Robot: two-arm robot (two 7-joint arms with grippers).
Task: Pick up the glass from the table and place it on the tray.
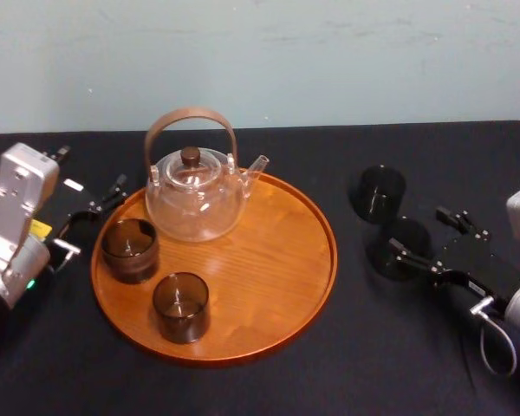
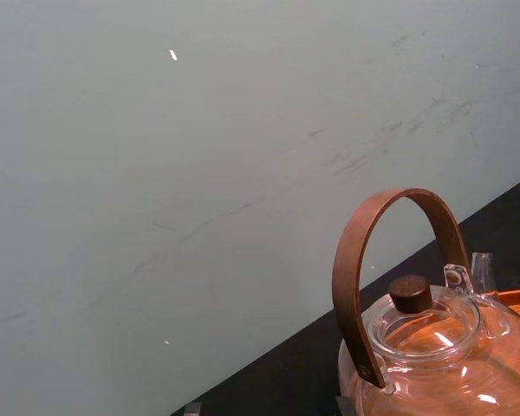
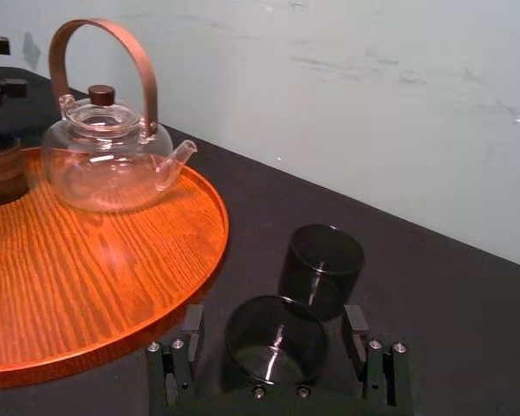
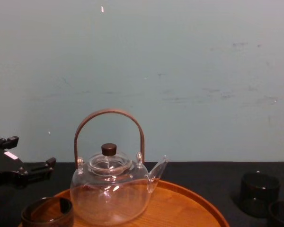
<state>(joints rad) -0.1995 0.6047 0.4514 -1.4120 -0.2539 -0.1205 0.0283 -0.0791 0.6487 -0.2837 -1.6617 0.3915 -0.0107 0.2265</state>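
Smoked dark glass (image 3: 273,351) upright on the black table (image 1: 269,381), right of the wooden tray (image 1: 277,260) and apart from its rim. Right gripper (image 3: 273,316) wide open above and short of it, neither finger seen touching, nothing held. Second dark glass (image 3: 321,260) just beyond, farther back. On the tray: teapot (image 1: 193,195) at the far side, two dark cups (image 1: 130,249) nearer, towards the left. Left gripper (image 1: 104,198) idle by the tray's left rim, fingers apart, empty.
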